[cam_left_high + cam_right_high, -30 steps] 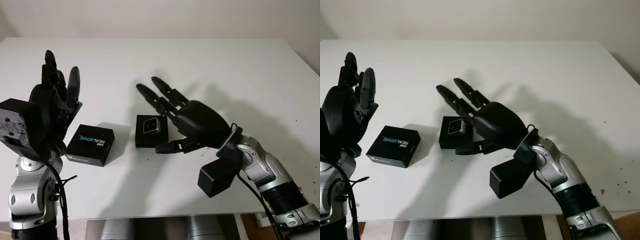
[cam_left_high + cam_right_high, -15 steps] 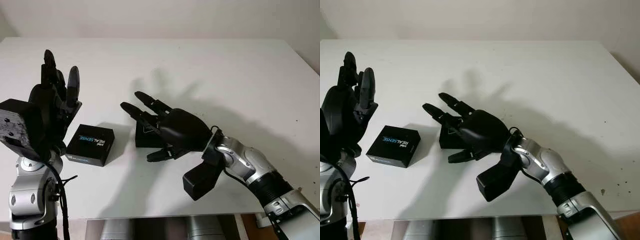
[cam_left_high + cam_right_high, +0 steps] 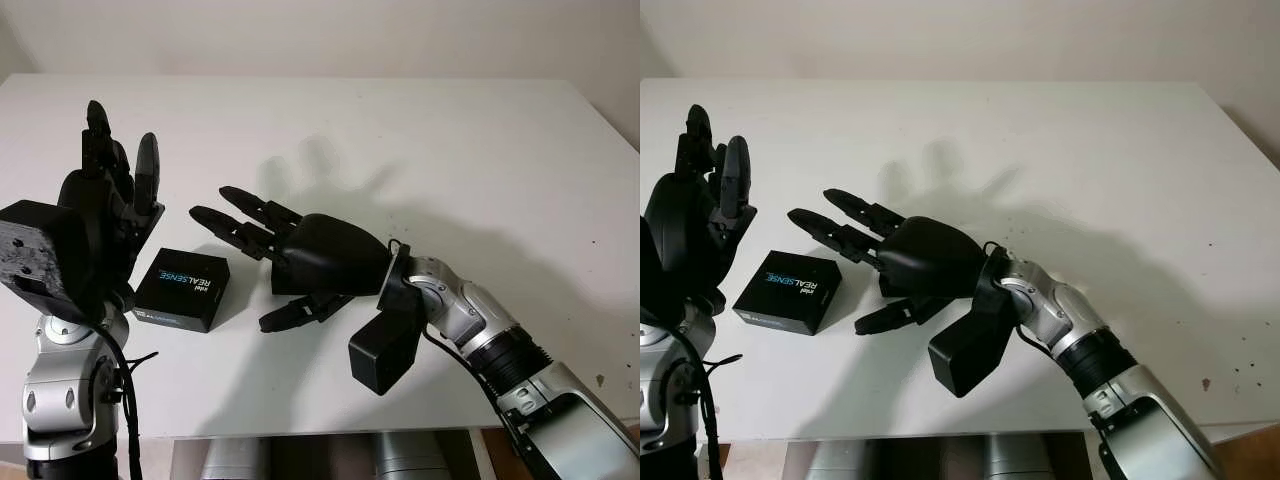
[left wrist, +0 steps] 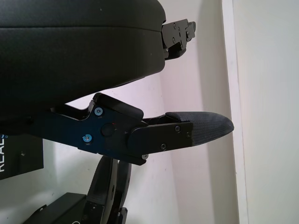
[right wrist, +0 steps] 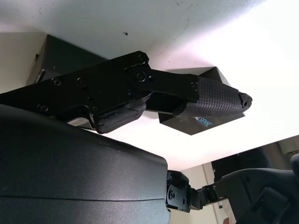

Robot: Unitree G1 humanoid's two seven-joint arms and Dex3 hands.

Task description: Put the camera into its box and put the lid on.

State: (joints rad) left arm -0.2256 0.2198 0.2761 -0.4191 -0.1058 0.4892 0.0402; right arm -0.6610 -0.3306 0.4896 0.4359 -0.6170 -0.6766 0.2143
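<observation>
Black box (image 3: 283, 285) lay under my open right hand (image 3: 300, 262), holding nothing; lid (image 3: 182, 289) at nine o'clock. Left hand (image 3: 100, 215) raised, open, empty. Best: lower squarely, pinch gently.

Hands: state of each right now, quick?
Left hand: open, raised upright beside the lid, holding nothing.
Right hand: open, over the box, reaching toward the lid, holding nothing.
</observation>
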